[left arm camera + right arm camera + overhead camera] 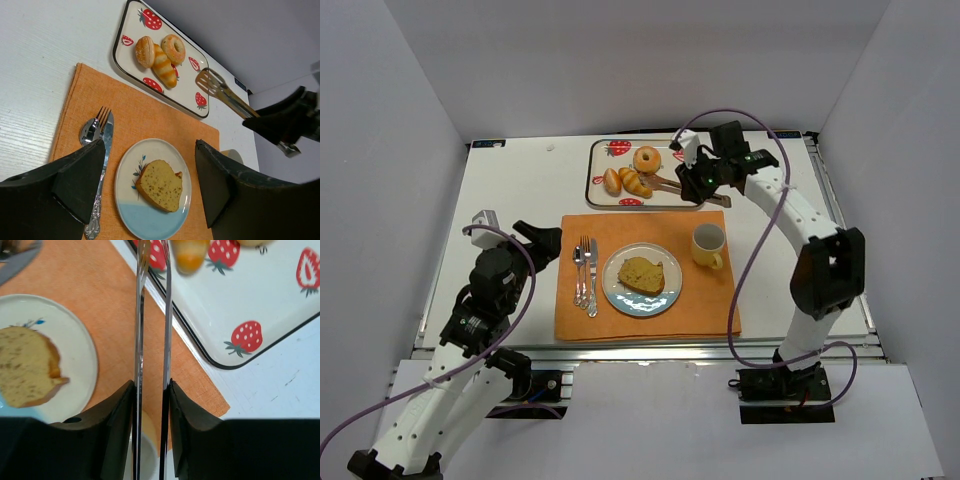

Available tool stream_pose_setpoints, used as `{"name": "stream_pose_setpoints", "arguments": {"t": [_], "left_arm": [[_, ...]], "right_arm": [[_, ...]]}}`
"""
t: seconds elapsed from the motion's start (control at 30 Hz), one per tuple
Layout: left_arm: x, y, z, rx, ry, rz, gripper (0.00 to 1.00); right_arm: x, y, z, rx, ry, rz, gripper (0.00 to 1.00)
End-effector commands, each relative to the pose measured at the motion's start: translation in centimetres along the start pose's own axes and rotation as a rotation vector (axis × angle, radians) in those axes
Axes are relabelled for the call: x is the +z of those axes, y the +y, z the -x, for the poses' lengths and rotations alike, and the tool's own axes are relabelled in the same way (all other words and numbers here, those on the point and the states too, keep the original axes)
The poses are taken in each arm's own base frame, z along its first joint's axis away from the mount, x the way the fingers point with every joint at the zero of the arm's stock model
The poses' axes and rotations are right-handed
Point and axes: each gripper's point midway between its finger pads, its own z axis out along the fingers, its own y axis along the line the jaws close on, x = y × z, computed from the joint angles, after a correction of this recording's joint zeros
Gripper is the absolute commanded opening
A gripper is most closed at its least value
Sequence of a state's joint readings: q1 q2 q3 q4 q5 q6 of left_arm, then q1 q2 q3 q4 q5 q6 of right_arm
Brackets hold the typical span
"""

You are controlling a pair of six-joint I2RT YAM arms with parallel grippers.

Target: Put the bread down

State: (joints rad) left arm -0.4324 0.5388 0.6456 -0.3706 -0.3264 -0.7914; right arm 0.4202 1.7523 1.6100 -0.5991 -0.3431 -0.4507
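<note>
A slice of yellow loaf bread (642,275) lies on the white and blue plate (620,298), also seen in the left wrist view (160,184) and the right wrist view (27,372). A ring bread (647,159), a round roll (612,181) and a striped roll (636,182) lie on the strawberry tray (603,152). My right gripper (698,182) is shut on metal tongs (139,315), whose empty tips (212,82) hover over the tray's middle. My left gripper (542,240) is open and empty, left of the placemat.
An orange placemat (700,300) holds the plate, a cream mug (708,243) at its right, and a fork, knife and spoon (585,275) at its left. White walls enclose the table on three sides.
</note>
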Motion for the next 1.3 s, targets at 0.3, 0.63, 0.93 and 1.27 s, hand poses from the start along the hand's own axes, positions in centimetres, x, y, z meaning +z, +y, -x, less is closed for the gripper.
{"name": "stream_pose_setpoints", "arguments": {"t": [0.3, 0.63, 0.93, 1.27], "left_arm": [[-0.2, 0.1, 0.1, -0.009, -0.005, 0.004, 0.82], [0.0, 0.2, -0.1, -0.011, -0.001, 0.009, 0.82], [0.1, 0.4, -0.3, -0.014, 0.002, 0.014, 0.82], [0.4, 0.3, -0.5, -0.012, 0.010, 0.013, 0.82]], "right_arm": [[3.6, -3.9, -1.7, 0.077, 0.061, -0.016, 0.42], [5.2, -4.5, -2.9, 0.098, 0.083, -0.025, 0.48], [6.3, -5.5, -3.7, 0.120, 0.098, -0.054, 0.53], [7.1, -6.0, -3.6, 0.133, 0.093, -0.064, 0.55]]}}
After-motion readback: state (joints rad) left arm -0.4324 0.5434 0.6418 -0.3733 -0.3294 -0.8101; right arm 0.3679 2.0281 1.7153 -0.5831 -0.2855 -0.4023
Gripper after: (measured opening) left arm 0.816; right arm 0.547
